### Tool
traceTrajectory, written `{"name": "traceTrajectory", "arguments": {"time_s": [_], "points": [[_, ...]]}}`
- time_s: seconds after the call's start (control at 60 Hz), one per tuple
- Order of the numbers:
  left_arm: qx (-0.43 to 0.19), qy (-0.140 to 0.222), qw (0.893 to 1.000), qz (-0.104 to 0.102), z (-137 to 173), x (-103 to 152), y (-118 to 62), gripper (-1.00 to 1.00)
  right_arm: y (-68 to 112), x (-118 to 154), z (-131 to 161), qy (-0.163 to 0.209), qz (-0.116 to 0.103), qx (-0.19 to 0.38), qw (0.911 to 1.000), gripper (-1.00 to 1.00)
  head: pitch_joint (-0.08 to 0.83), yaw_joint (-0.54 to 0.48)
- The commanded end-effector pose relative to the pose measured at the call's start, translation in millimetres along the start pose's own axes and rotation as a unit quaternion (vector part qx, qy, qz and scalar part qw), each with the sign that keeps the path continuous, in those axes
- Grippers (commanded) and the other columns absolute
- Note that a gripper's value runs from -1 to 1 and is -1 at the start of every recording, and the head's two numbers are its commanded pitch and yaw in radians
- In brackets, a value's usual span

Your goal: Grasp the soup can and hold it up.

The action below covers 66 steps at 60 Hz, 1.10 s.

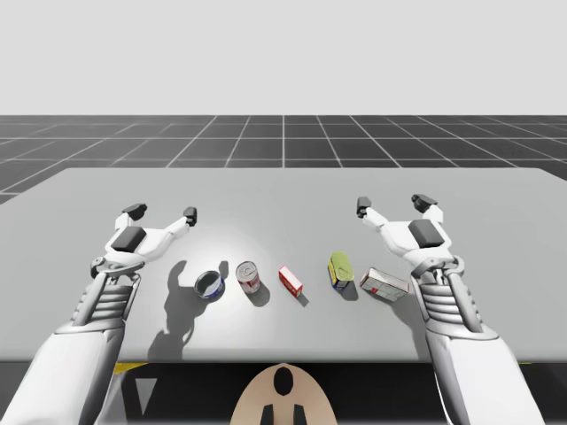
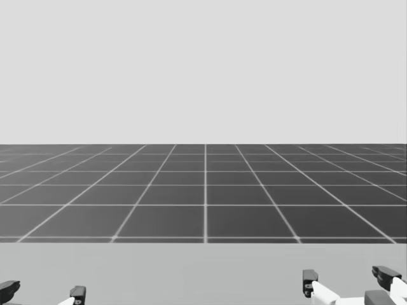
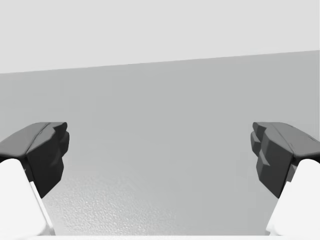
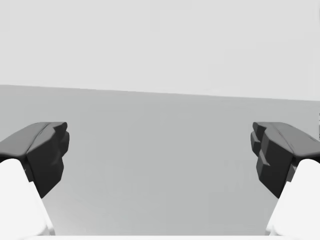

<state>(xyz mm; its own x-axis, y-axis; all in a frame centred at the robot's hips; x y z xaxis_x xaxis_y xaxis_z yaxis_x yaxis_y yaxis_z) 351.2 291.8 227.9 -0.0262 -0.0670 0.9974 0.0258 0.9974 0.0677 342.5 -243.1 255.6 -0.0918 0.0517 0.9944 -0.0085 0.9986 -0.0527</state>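
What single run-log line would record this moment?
phase: pre-grasp | left end effector: open, empty | right end effector: open, empty | soup can: on table, untouched

We see the soup can (image 1: 248,276) as a small round tin with a red and white wall and a silvery lid. It stands upright on its base with the lid facing up, and it throws a short shadow toward the near edge of the table. We place it just to the left of the small red box and about level with it. The two are near but not touching, with a narrow gap between them.
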Motion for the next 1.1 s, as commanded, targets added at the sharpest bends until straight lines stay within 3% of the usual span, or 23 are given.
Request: {"name": "traceTrajectory", "arguments": {"time_s": [0.017,0.25,0.35,0.667,1.1], "points": [[0.000,0.000,1.000,0.000,-0.2,-0.3,-0.1,-1.00,0.7,0.4,2.8,-0.016,0.001,-0.005,0.9999,-1.00,0.003,0.01],[-0.005,-0.001,1.000,-0.003,0.1,-0.5,-0.5,-1.00,1.9,2.6,2.7,-0.009,0.006,0.015,0.9998,-1.00,0.011,0.01],[-0.005,-0.001,1.000,-0.003,0.2,-0.4,-0.5,-1.00,2.5,2.3,2.4,-0.007,0.009,0.015,0.9998,-1.00,0.053,0.01],[-0.008,-0.002,1.000,-0.004,0.3,-0.3,-0.9,-1.00,2.2,1.9,1.6,-0.006,0.014,0.013,0.9998,-1.00,0.355,0.03],[-0.013,-0.001,1.000,-0.005,1.2,0.3,-2.9,-1.00,1.3,2.7,1.6,-0.004,0.019,0.009,0.9998,-1.00,0.661,0.12]]}}
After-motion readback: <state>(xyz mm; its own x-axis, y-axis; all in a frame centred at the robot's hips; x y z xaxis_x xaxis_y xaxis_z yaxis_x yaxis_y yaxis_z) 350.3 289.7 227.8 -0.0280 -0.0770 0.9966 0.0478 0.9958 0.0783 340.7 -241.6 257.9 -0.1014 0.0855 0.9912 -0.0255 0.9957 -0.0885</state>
